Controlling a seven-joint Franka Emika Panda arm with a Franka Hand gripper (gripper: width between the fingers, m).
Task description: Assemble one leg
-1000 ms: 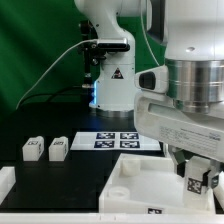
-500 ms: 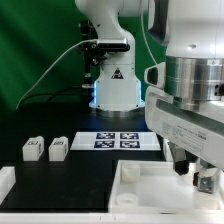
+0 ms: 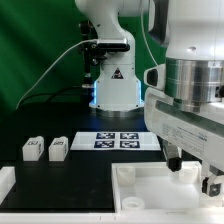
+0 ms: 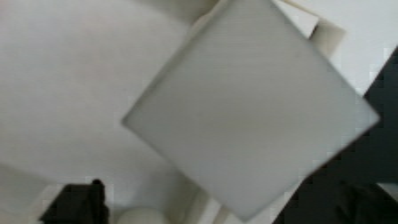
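The gripper (image 3: 192, 172) is over the tabletop (image 3: 140, 186) at four o'clock, apparently seating a leg; its grip is open.

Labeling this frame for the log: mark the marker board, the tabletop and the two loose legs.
marker board (image 3: 120, 140), exterior view, on its printed middle.
tabletop (image 3: 150, 190), exterior view, on its bare inner surface.
left leg (image 3: 33, 149), exterior view, on its top face.
right leg (image 3: 58, 148), exterior view, on its top face.
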